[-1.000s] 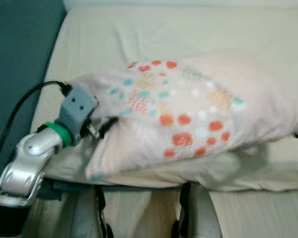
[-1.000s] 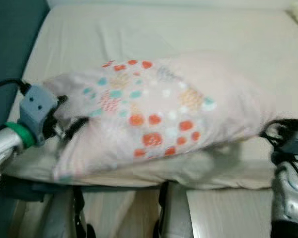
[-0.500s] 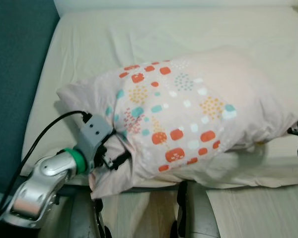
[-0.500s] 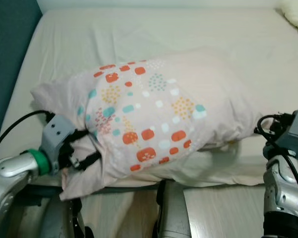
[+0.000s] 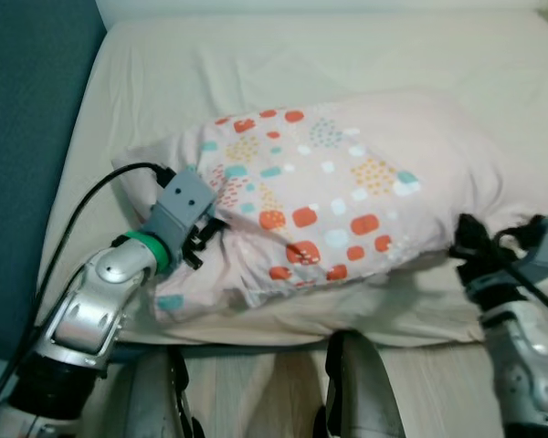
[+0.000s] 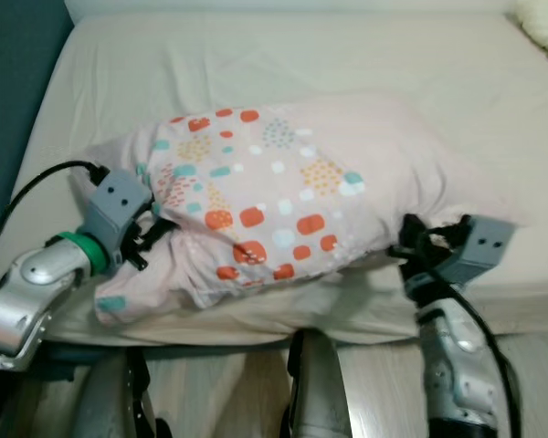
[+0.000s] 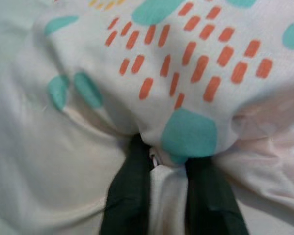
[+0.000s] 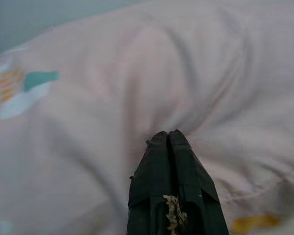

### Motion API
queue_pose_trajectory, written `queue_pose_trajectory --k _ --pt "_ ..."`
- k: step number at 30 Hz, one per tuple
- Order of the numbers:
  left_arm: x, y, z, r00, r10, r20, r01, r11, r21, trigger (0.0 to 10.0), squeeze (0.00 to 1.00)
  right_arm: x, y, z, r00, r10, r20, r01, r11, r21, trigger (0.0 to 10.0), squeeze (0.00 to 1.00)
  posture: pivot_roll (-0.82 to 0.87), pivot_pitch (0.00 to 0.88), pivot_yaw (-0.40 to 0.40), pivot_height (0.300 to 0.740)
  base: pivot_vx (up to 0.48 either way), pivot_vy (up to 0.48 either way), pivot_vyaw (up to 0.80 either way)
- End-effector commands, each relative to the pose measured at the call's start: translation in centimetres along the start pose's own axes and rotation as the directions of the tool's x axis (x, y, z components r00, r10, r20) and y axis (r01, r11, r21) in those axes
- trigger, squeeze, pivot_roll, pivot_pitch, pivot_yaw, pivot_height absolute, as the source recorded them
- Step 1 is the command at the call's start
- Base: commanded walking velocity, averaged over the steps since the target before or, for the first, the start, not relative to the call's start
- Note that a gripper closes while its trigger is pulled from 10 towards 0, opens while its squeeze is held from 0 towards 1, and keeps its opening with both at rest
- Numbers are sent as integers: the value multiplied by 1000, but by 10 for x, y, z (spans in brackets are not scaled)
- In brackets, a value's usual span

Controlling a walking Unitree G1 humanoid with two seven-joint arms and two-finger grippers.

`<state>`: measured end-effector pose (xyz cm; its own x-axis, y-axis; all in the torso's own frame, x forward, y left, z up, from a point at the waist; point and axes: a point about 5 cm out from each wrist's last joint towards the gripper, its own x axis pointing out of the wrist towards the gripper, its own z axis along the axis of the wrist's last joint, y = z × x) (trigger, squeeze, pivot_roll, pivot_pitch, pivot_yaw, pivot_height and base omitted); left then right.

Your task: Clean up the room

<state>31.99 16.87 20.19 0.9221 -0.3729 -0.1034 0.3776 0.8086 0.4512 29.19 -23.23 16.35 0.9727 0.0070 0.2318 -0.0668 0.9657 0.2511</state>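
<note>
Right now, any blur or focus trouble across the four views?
Eye views: fairly sharp, even soft light; pillow print reads clearly. Left wrist view: left gripper fingers pinch pillow fabric, edges soft. Right wrist view: right gripper fingers together against the pillow, cloth hazy and washed out.

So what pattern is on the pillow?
Pale pink pillow with orange, teal and white patches; clearest in the right eye view.

no readable text or labels, pillow print seemingly pattern only

cream bed sheet, teal wall
</note>
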Motion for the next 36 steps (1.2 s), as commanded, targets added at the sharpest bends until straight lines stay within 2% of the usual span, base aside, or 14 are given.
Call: queue_pose_trajectory --k 1,7,10,15,17,18,21,22,25,28,31,33,35,36 --pt "-3 3 -8 999 24 -30 -24 1000 7 0 0 -3 1 -4 1000 1 -20 0 1000 9 10000 0 19 212 46 536 0 0 0" --pt "-3 13 -11 988 134 -71 -135 991 -17 0 0 -1 26 -7 995 95 -28 -94 994 52 10000 0 23 213 41 536 0 0 0" --pt "2 36 -5 939 332 -94 -336 942 -26 0 0 -4 39 -7 988 153 -35 -150 986 73 10000 0 23 213 41 536 0 0 0" --pt "5 91 45 736 675 52 -671 738 -71 0 0 -15 79 0 921 389 -27 -380 910 167 10000 0 18 205 40 536 0 0 0" --pt "5 91 45 736 675 52 -671 738 -71 0 0 -15 79 0 921 389 -27 -380 910 167 10000 0 18 205 40 536 0 0 0" --pt "7 112 83 619 767 168 -758 640 -128 0 0 -31 114 -2 783 617 -75 -594 778 204 10000 0 5 190 39 536 0 0 0" --pt "7 119 97 574 792 208 -781 606 -153 0 0 -39 125 -5 721 685 -102 -657 723 214 10000 0 5 190 39 536 0 0 0" --pt "7 127 115 510 824 249 -808 557 -189 0 0 -46 133 -9 670 730 -137 -698 682 219 10000 0 0 185 37 536 0 0 0" --pt "3 144 151 378 865 330 -847 466 -254 0 0 -48 133 -19 661 728 -181 -697 686 212 10000 0 -14 170 36 536 0 0 0" --pt "0 149 164 330 875 354 -858 435 -275 0 0 -47 132 -22 666 721 -192 -690 693 209 10000 0 -14 170 36 536 0 0 0" --pt "-16 165 203 176 884 434 -880 339 -333 0 0 -44 126 -24 704 681 -202 -653 732 194 10000 0 -25 161 41 536 0 0 0" --pt "-16 165 203 176 884 434 -880 339 -333 0 0 -44 126 -24 704 681 -202 -653 732 194 10000 0 -25 161 41 536 0 0 0" --pt "-34 176 227 46 874 484 -887 258 -382 0 0 -42 121 -26 728 650 -219 -622 760 187 10000 0 -25 161 41 536 0 0 0" --pt "-34 176 227 46 874 484 -887 258 -382 0 0 -42 121 -26 728 650 -219 -622 760 187 10000 0 -25 161 41 536 0 0 0"
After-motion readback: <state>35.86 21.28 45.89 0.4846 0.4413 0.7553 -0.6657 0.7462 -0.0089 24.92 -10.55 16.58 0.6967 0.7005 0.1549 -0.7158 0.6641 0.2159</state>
